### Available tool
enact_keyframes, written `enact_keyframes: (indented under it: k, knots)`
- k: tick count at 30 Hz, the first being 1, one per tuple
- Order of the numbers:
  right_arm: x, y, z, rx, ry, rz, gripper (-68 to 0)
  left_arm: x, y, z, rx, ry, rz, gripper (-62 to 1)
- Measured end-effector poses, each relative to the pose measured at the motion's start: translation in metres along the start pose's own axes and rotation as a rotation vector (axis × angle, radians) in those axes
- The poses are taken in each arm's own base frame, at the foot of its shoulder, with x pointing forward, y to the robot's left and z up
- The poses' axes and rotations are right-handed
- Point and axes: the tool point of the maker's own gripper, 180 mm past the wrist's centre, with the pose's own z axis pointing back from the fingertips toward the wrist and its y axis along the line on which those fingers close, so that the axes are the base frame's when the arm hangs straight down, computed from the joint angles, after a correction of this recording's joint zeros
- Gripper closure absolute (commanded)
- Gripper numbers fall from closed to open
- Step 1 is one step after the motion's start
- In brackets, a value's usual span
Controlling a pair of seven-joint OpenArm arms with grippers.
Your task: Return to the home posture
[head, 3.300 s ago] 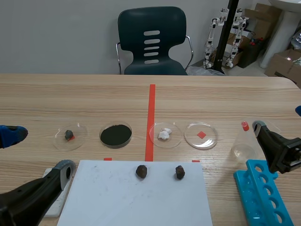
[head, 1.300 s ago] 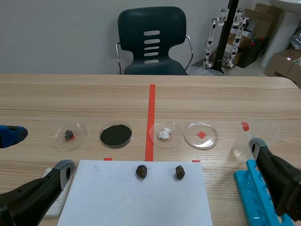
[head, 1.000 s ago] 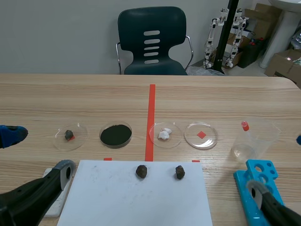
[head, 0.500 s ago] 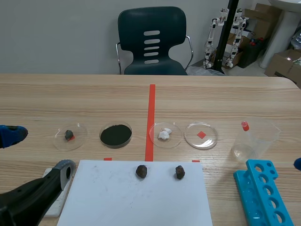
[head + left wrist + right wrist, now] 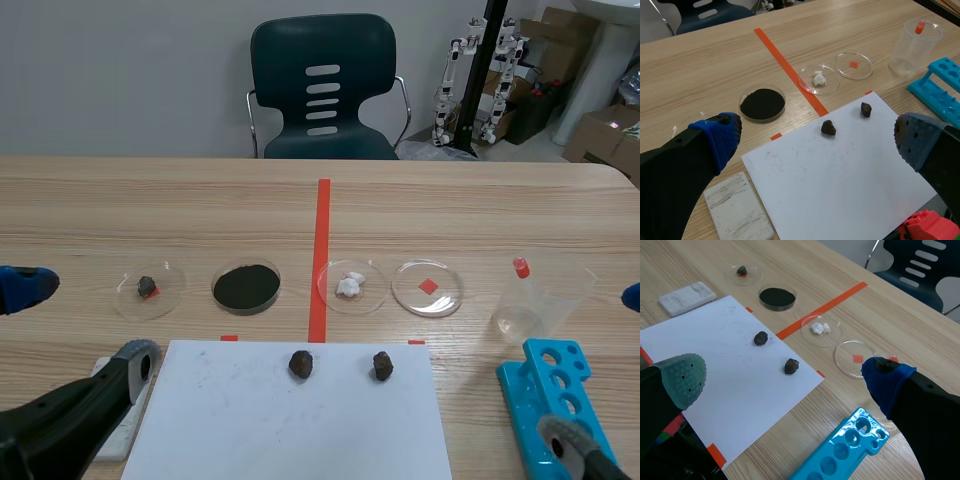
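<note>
Withdrawal, right arm: we log the right fingers (image 5: 682, 377) gone from beside the plastic cup (image 5: 538, 298), where they stood a few seconds ago. They are now low off the near right corner of the white sheet (image 5: 300, 425), by the near end of the blue rack (image 5: 560, 405). They are spread wide with nothing between them.

Left arm: no change noted. The left fingers (image 5: 717, 140) keep their place off the sheet's near left corner, beside the white slab (image 5: 737, 212). They too are spread wide and empty.

Items on the surface (image 5: 450, 200), all unmoved:
- left lump (image 5: 301, 363) and right lump (image 5: 381, 365), dark, on the sheet near its far edge;
- stone dish (image 5: 148, 288), powder dish (image 5: 246, 286), white-bits dish (image 5: 350, 285) and clear dish (image 5: 428, 288), in a row just beyond the sheet's far edge;
- the cup, beyond the sheet's far right corner, with a red cap (image 5: 520, 267) showing at its rim;
- the rack, along the sheet's right side.

Reading: both arms sit low and drawn back, one on each side of the sheet, and carry nothing. We judge the return to the home posture done or nearly so. One right fingertip shows in the scene view again after dropping out of it half a second ago. We therefore take that arm as settling, not yet at rest.
</note>
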Motion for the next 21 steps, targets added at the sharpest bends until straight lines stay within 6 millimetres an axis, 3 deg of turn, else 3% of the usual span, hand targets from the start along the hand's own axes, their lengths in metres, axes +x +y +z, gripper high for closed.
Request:
enact_keyframes:
  k: [21]
  knots:
    - [0.0059, 0.0003, 0.0001, 0.001, -0.033, -0.001, -67.9, 0.0000, 0.0000, 0.0000, 0.000, 0.000, 0.000, -62.3]
